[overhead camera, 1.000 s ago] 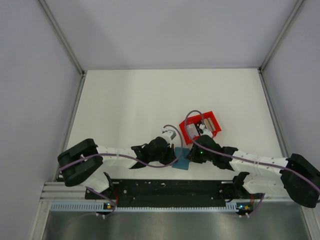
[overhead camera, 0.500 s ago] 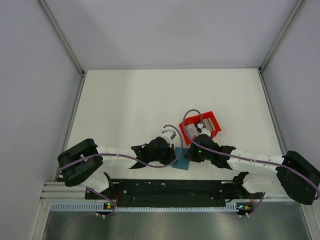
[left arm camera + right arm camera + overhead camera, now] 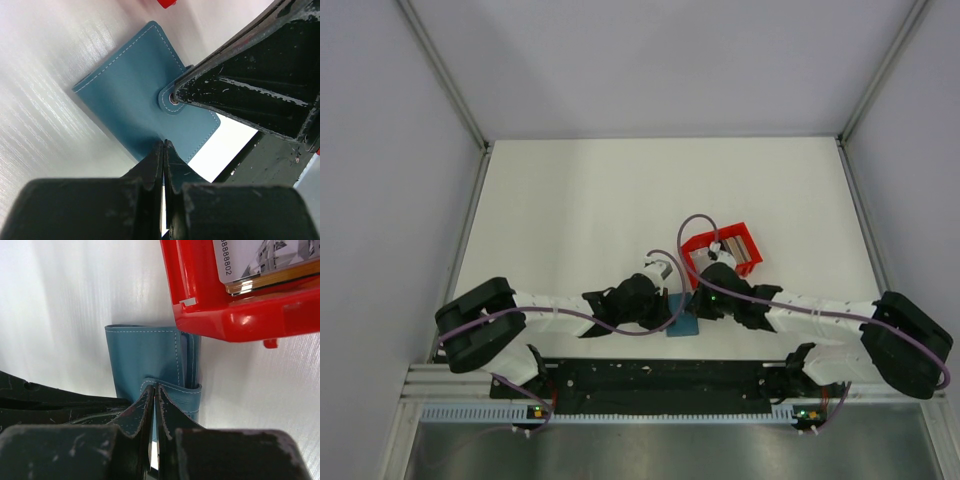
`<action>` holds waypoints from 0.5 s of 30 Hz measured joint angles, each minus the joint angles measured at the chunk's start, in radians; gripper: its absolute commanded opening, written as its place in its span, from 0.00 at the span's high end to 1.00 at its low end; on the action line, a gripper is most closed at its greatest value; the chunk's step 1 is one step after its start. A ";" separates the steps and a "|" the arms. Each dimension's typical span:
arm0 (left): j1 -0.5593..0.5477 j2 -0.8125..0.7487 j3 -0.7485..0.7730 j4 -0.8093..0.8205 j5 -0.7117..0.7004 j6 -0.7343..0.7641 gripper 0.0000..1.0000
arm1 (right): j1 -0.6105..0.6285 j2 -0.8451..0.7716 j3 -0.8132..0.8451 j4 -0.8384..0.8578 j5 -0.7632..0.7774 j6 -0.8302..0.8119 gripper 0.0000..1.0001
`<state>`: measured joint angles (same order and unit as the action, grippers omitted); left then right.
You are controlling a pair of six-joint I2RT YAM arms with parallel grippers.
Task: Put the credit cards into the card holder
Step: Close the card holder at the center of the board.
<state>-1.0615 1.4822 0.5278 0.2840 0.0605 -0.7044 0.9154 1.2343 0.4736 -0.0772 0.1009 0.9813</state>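
A white tabletop (image 3: 570, 200) sits between pale walls. The teal card holder (image 3: 127, 85) lies folded on it between the two hands, just beside the red tray (image 3: 240, 315) holding the credit cards (image 3: 235, 260) (a whitish one on top). The right hand (image 3: 155, 392), fingers pinched together on the holder's snap strap, has moved slightly left since a second ago, its arm swung inward. The left hand (image 3: 163, 150) has not moved. It is fully closed, tips at the holder's edge; whether it grips it I cannot tell.
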 measured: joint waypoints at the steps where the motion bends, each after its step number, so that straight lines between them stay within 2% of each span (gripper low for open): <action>1: 0.000 0.000 0.000 0.000 0.000 0.000 1.00 | 0.001 0.002 0.002 0.001 0.001 -0.002 0.98; 15: 0.000 0.000 0.000 0.000 -0.001 -0.001 1.00 | 0.039 0.031 0.053 -0.063 0.049 -0.039 0.99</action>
<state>-1.0618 1.4822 0.5278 0.2836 0.0593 -0.7052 0.9543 1.2655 0.5270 -0.1406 0.1497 0.9424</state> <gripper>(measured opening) 0.008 0.015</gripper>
